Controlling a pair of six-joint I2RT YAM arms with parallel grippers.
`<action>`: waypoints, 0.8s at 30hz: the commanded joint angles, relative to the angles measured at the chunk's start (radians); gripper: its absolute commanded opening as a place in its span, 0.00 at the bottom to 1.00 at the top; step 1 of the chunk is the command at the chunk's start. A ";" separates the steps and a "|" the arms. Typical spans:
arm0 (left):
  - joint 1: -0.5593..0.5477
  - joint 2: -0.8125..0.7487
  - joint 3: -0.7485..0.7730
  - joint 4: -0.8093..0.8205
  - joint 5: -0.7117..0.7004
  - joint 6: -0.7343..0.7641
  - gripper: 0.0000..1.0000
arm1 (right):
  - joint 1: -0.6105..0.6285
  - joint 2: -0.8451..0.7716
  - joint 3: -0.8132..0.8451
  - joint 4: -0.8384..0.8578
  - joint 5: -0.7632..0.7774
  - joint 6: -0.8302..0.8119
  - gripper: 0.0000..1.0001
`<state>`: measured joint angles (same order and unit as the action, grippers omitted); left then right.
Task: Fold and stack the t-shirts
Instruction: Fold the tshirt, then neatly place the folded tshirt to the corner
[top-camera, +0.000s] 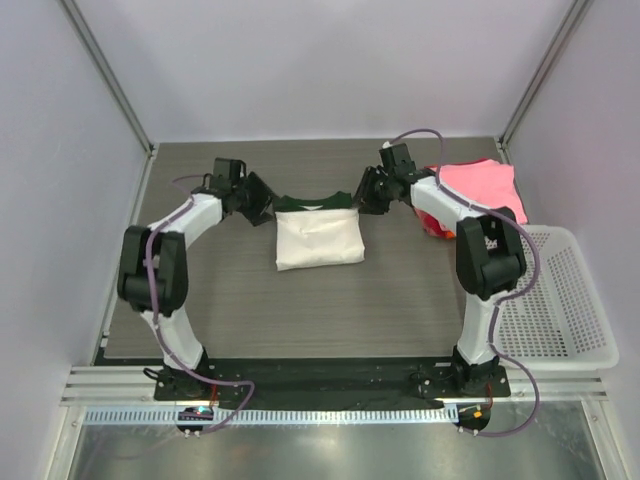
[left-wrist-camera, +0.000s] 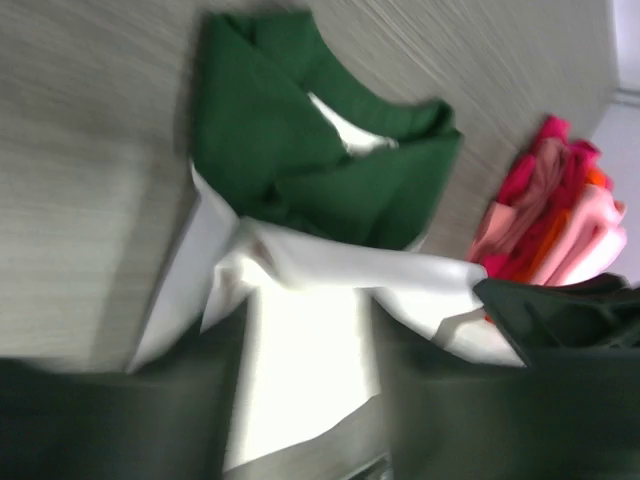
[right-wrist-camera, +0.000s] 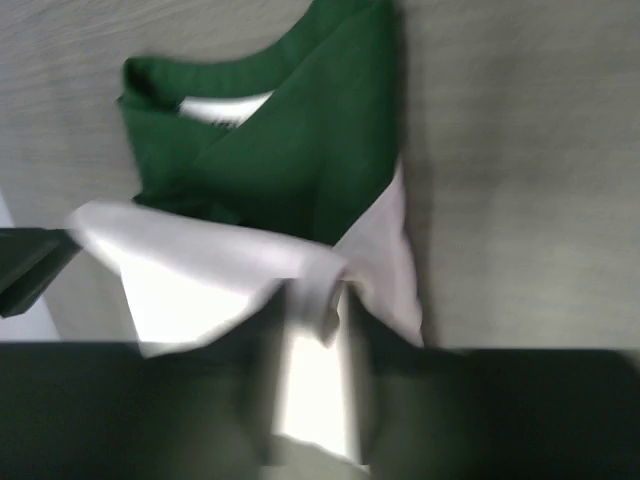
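Up close, my L claw (left-wrist-camera: 310, 345) is spread w/ white cloth lying between; R claw (right-wrist-camera: 315, 330) gap narrower, can't tell if pinching. Folded cream-green shirt (top-camera: 318, 238) sits on desk (top-camera: 200, 320) btwn both claws, collar end at them. Pink stack (top-camera: 480, 185) lies right of it; R arm (top-camera: 490, 250) nearer.

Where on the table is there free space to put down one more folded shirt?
Free: the wide strip of table between the cream shirt and the near edge. Crowded: the far right corner, where the pink pile lies.
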<state>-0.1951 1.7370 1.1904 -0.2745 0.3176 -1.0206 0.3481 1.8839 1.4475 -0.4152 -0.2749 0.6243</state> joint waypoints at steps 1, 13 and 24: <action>0.022 0.164 0.188 0.065 0.017 0.043 0.70 | -0.038 0.104 0.098 0.088 0.037 0.008 0.61; 0.013 -0.001 -0.075 0.221 -0.028 0.097 0.96 | -0.040 0.004 -0.147 0.329 -0.075 -0.064 0.71; -0.024 0.103 -0.126 0.302 0.006 0.137 0.91 | -0.023 0.106 -0.118 0.311 -0.081 -0.146 0.68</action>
<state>-0.2188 1.7947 1.0401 -0.0357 0.2996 -0.9150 0.3134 1.9488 1.2877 -0.1196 -0.3534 0.5270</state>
